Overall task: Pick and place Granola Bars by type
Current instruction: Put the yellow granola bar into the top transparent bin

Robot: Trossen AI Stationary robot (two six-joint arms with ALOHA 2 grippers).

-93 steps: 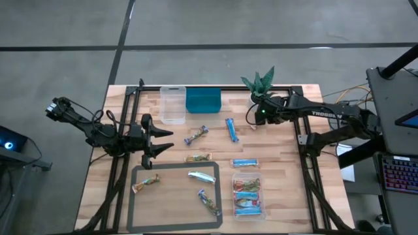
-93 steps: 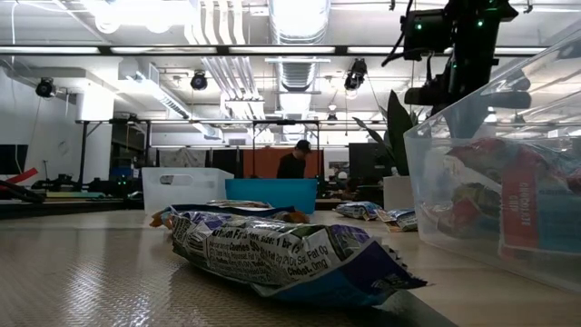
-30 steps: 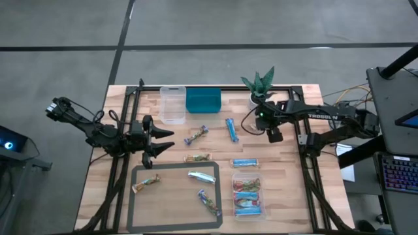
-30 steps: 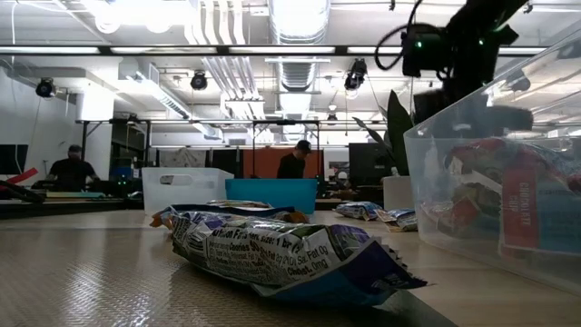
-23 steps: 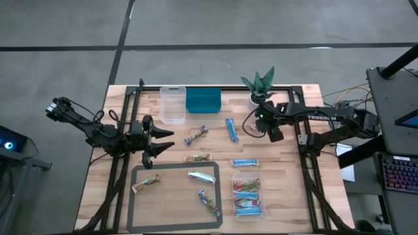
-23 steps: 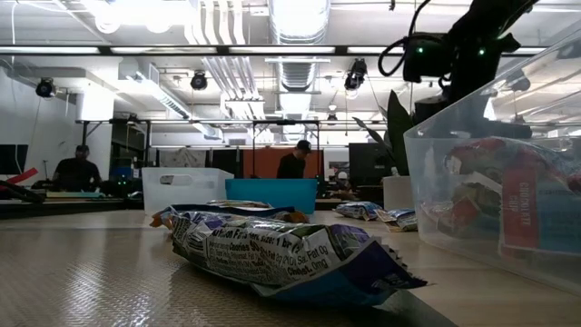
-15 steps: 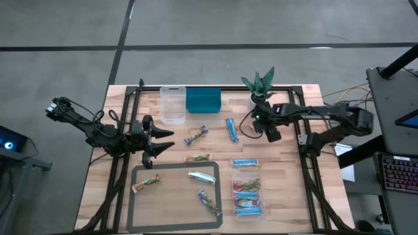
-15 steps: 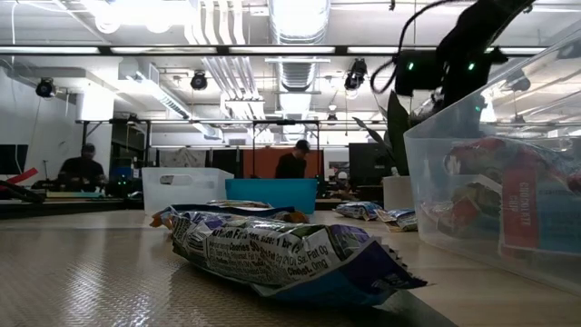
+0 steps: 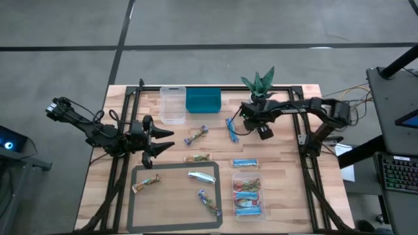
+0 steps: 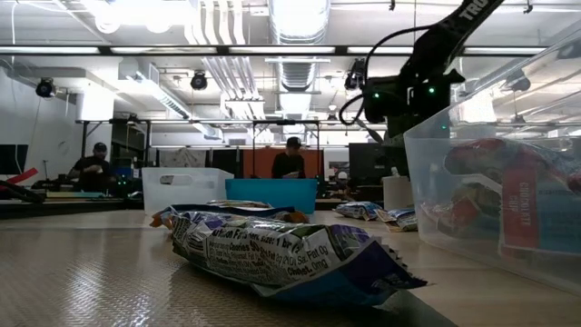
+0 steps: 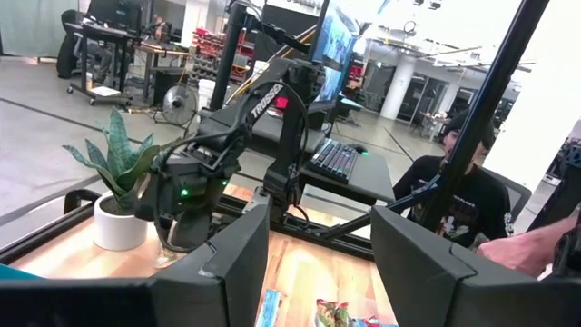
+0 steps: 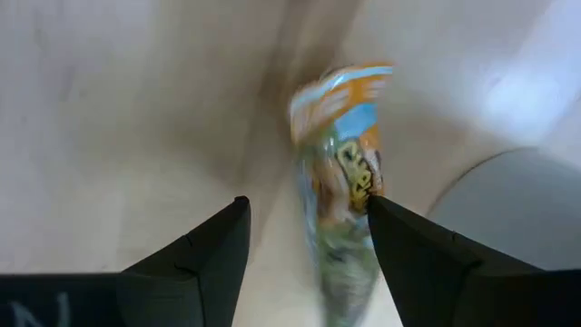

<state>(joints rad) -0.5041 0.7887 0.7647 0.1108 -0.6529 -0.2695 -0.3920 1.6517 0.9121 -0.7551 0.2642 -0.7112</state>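
Several granola bars lie loose on the table. A blue bar (image 9: pixel 231 128) lies at the far middle, and another blue one (image 9: pixel 245 163) nearer. Mixed-colour bars (image 9: pixel 196 135) (image 9: pixel 197 157) lie left of them. My right gripper (image 9: pixel 246 119) hangs open over the table, pointing steeply down beside the far blue bar. In the right wrist view a mixed-colour bar (image 12: pixel 340 182) by the plant pot shows blurred between the fingers (image 12: pixel 306 207), close to one of them. My left gripper (image 9: pixel 166 140) waits open and level at the table's left, with nothing between its fingers (image 11: pixel 318 245).
A grey mat (image 9: pixel 137 196) at the near left carries a silver bar (image 9: pixel 202 175) and two mixed bars. A clear tub (image 9: pixel 247 196) at the near right holds several bars. An empty clear tub (image 9: pixel 172 104), a teal bin (image 9: pixel 203 100) and a potted plant (image 9: pixel 260 83) stand along the far edge.
My right gripper has gone toward the table's left edge and down, closing in on the mixed-colour bar by the plant pot, and has tipped to point more steeply down. No bar has moved.
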